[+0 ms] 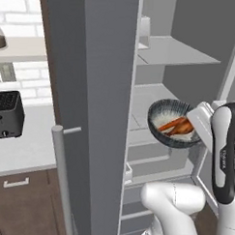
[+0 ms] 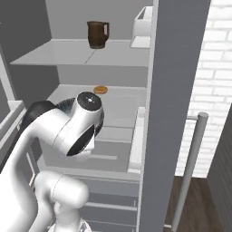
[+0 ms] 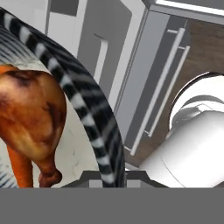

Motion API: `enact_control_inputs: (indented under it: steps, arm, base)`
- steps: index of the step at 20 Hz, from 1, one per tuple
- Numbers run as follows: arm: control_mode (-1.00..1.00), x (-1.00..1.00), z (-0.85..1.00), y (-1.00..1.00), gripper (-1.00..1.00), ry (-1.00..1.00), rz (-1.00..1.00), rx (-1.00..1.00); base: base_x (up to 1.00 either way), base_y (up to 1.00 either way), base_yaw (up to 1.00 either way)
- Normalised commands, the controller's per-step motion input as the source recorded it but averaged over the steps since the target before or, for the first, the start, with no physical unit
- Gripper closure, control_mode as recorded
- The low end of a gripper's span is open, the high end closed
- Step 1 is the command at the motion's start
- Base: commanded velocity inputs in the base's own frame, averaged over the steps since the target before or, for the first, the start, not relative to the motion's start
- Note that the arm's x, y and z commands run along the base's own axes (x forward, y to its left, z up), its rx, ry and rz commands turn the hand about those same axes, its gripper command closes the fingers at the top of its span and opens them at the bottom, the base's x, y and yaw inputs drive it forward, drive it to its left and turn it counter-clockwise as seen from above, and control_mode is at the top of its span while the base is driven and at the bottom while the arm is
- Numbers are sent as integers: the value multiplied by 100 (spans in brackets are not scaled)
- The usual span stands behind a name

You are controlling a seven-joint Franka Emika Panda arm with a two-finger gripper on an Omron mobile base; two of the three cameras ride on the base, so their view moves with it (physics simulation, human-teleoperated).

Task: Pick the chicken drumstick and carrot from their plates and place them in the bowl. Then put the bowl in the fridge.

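Left base view: set behind the arm (image 1: 224,158) on its left, looking forward and down past the open fridge door (image 1: 91,104) into the fridge (image 1: 189,69); kitchen counter (image 1: 26,144) at left. Medium range.
Right base view: behind the arm on its right, facing the same fridge shelves (image 2: 81,52), brick wall (image 2: 213,68) at right.
Shared: arm, shelves, door.
Hand view: rolled, very near the bowl (image 3: 87,109) rim, drumstick (image 3: 30,109) close, floor beyond.
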Motion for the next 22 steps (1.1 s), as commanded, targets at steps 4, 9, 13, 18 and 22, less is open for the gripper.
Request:
enact_control_inputs:
  steps: [4,9,13,18,22]
  arm:
    - [-100,61,0,22,100,-1,0,-4]
    - [-100,98,-15,26,100,0,0,-7]
    - [-100,100,-37,0,100,2,0,0]
    - [-100,100,-33,0,100,1,0,0]
    - [-100,97,-15,0,100,8,0,0]
  base:
    - [0,0,0]
    - [0,0,0]
    - [0,0,0]
    - [0,0,0]
    - [0,0,0]
